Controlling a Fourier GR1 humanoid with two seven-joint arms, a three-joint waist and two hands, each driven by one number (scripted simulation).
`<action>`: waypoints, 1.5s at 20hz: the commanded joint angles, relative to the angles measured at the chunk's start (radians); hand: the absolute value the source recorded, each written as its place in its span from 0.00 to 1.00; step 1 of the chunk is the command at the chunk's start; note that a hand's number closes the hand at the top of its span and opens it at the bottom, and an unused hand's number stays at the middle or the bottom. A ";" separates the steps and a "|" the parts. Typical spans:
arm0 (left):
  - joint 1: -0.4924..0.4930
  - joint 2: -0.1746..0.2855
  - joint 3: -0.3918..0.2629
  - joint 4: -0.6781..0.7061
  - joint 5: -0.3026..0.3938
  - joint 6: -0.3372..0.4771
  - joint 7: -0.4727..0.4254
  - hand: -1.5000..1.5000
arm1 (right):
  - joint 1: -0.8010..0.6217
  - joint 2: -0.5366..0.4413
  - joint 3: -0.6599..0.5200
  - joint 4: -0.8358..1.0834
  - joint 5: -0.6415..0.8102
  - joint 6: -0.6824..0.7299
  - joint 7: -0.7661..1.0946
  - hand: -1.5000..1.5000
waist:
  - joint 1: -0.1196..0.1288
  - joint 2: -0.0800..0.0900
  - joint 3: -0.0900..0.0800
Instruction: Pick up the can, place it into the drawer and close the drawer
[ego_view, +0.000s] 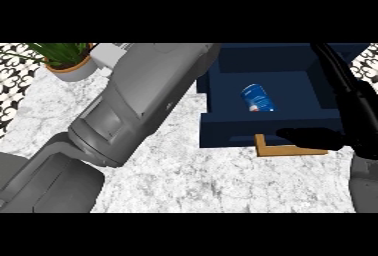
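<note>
can (258, 98) first: it lies on its side on the floor of the open drawer (221, 102), blue with a white and red label, tilted across the compartment and apart from every wall. nothing holds it. we judge it light, thin-walled and slick, and on its side it would likely roll if the drawer were shoved hard. if it needed moving again, we would take it round the middle of the body, not by the ends. as things lie, the placing looks done and the closing is what remains.

the drawer is the thing to handle now. it looks stiff and boxy, and we expect it to slide straight back. the best place to press is the navy front panel, near its middle, or on the wooden handle (284, 150) that juts from the front over the marbled counter (184, 175).

our right hand (314, 138) sits dark against that front panel, just above the handle. whether it is spread, closed or touching the panel we cannot tell. our left forearm (140, 100) crosses the counter towards the top edge, and its hand is out of sight. a potted plant (70, 62) stands at the far left, well apart.
</note>
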 joint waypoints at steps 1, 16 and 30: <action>0.036 0.000 -0.021 0.000 -0.017 -0.012 -0.025 0.00 | -0.086 0.025 0.095 0.174 0.153 -0.054 -0.019 0.00 | 0.028 -0.005 -0.001; 0.082 0.086 0.019 -0.062 -0.046 -0.062 0.036 0.00 | -0.332 0.144 0.073 0.874 0.395 -0.436 -0.196 0.00 | 0.066 -0.010 0.000; 0.179 0.186 -0.014 -0.267 -0.084 -0.078 0.168 0.00 | -0.659 0.146 -0.067 1.325 0.461 -0.724 -0.200 0.00 | 0.113 -0.017 -0.001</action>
